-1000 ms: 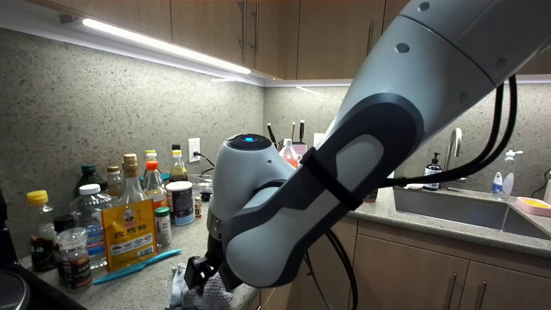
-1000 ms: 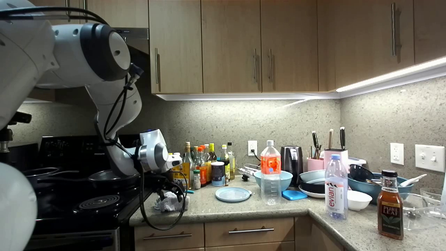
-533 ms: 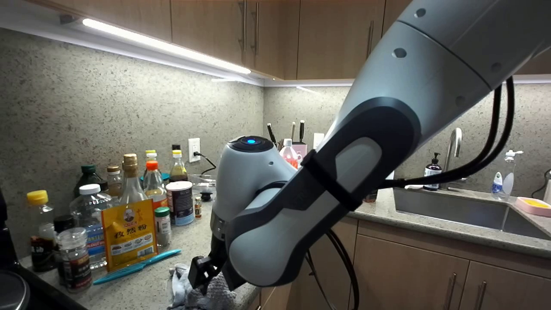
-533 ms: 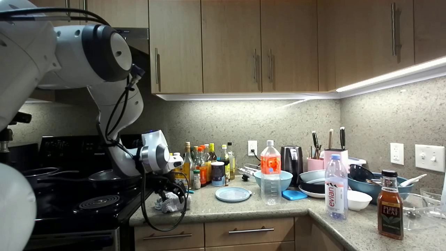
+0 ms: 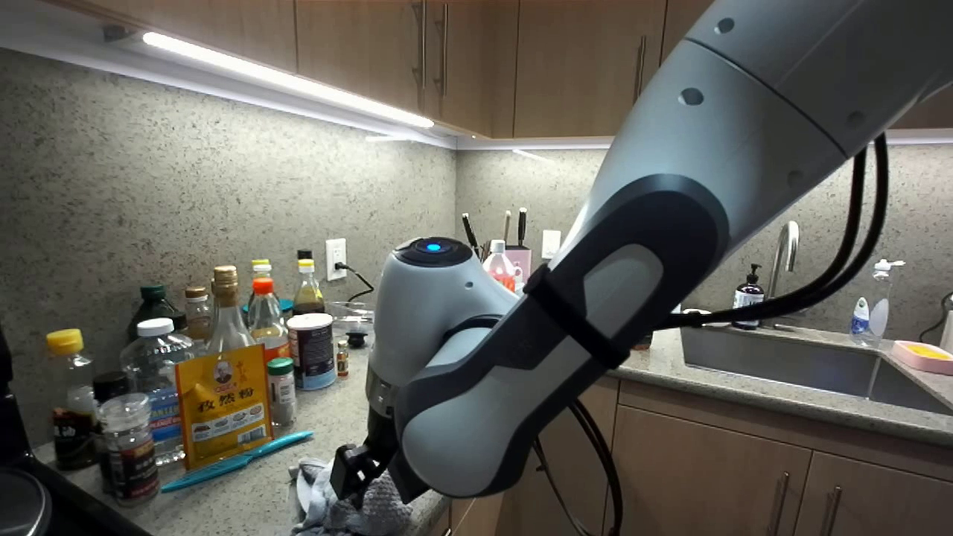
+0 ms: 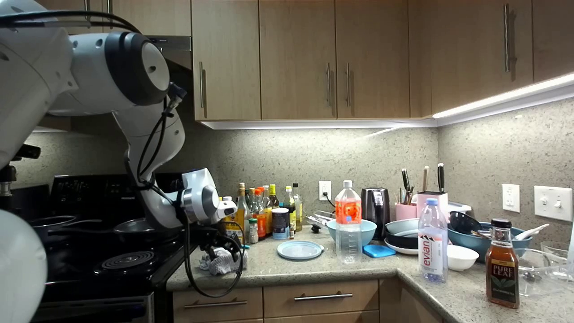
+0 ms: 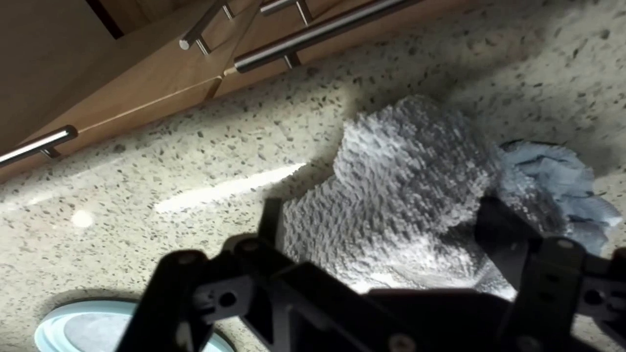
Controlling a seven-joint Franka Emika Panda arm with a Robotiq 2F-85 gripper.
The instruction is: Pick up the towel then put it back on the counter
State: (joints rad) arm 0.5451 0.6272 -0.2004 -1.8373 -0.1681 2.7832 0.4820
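The towel (image 7: 401, 161), grey, textured and crumpled with a pale blue part at one side, lies on the speckled counter (image 7: 171, 171) close to its front edge. My gripper (image 7: 381, 215) is open wide over it in the wrist view, one finger on each side of a bunched fold. The left finger (image 7: 270, 220) stands along the cloth's edge; the right finger (image 7: 499, 230) reaches in by the blue part. In both exterior views the towel (image 5: 383, 510) sits low under the black gripper (image 6: 219, 251), partly hidden by it.
A teal knife (image 5: 238, 461) and several bottles stand or lie behind the towel, with a yellow packet (image 5: 225, 406) among them. The light blue plate (image 6: 300, 250) is to the right. A black stove (image 6: 112, 269) borders the counter on the left.
The arm and gripper have shifted slightly to the right in both exterior views, and the towel's edge has moved a little the same way. The jaws stay apart.
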